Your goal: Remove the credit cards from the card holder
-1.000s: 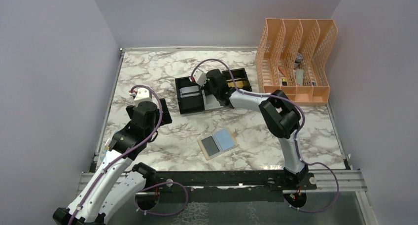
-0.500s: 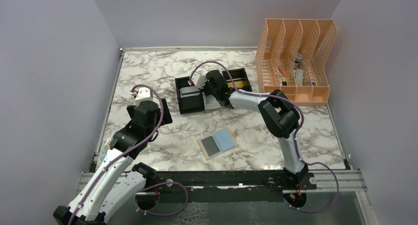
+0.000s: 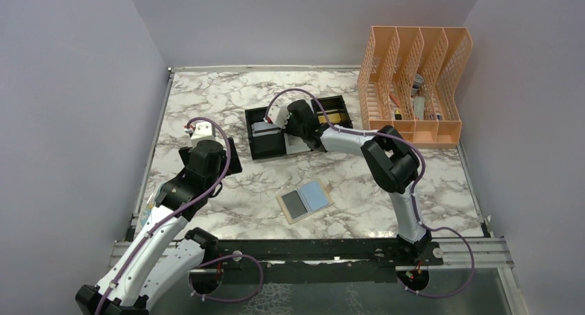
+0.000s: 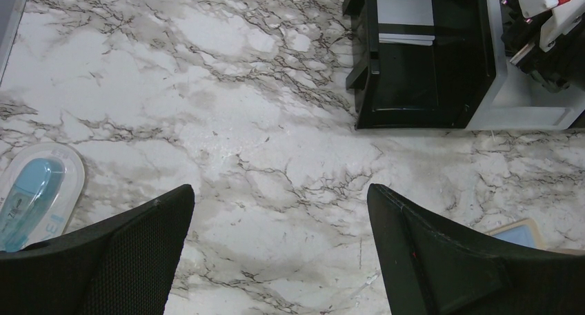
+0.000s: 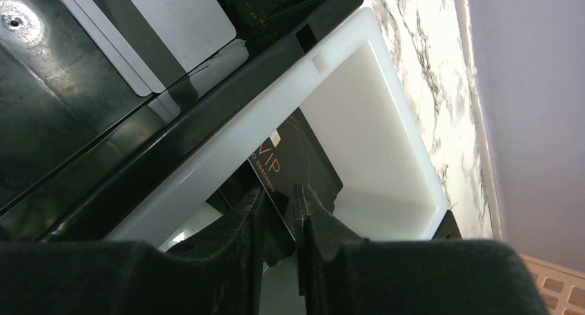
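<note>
Top external view, left to right. The left gripper (image 3: 209,155) hung well left of the holder (image 3: 305,200), jaws fully apart and empty. Beyond the holder, slightly left, stood a black bin (image 3: 265,148) containing light cards (image 3: 264,127). The right gripper (image 3: 285,124) reached into the white bin (image 3: 298,144) directly beyond the holder. In the right wrist view its jaws stood a narrow gap apart with a dark card (image 5: 303,163) between them; whether they clamped it could not be told. A gold card (image 3: 335,115) lay beyond and right of the holder.

Step in hand, as judged: depositing the dark card. The holder's left pocket looked dark and might contain another card. The next move would call for full release, a lift clear of the bin wall, and a return to the holder.
</note>
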`<control>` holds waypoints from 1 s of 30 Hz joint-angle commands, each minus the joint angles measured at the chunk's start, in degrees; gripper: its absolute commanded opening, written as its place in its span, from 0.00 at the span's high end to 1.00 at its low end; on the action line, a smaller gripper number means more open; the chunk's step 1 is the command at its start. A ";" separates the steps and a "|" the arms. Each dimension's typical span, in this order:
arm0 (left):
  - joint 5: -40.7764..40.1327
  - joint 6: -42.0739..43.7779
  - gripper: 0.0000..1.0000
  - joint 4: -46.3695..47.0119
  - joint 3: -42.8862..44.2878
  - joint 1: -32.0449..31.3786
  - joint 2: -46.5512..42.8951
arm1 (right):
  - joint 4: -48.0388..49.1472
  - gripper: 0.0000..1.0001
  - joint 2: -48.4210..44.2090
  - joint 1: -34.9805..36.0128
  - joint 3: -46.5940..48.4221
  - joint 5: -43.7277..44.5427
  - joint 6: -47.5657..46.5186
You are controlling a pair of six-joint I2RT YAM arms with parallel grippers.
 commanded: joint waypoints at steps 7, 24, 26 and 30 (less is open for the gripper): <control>0.89 0.62 0.01 -0.23 -0.42 0.33 0.07 | -2.88 0.78 -0.34 0.39 2.51 -0.55 1.69; 1.85 0.85 0.01 -0.03 -0.51 0.33 0.60 | -9.00 0.75 0.23 0.30 6.41 -0.65 4.34; 1.88 0.85 0.01 -0.10 -0.52 0.30 0.66 | -9.41 0.74 0.49 0.25 6.58 -0.24 4.45; 1.96 0.85 0.01 -0.04 -0.51 0.29 0.70 | -9.52 0.74 0.53 0.21 6.59 -0.26 4.50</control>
